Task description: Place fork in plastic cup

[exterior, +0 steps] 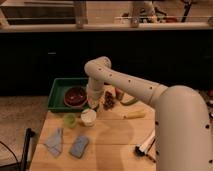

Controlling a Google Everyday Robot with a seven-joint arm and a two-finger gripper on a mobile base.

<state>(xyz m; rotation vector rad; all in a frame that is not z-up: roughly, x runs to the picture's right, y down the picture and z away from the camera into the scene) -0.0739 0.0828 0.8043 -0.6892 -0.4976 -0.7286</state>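
The lime-green plastic cup [70,120] stands on the wooden table [110,145] at the left, just left of a wider white cup [88,117]. My white arm reaches in from the right, and the gripper [93,102] hangs just above and behind the white cup, near the green tray's front right corner. I cannot make out a fork; it may be hidden at the gripper.
A green tray [59,91] at the back left holds a dark red bowl [75,96]. Dark grapes [108,101] and other food lie right of the gripper. A yellow banana-like item [134,114] lies mid-table. Two blue cloths [66,144] lie at the front left. A black-and-white object [144,147] lies at the front right.
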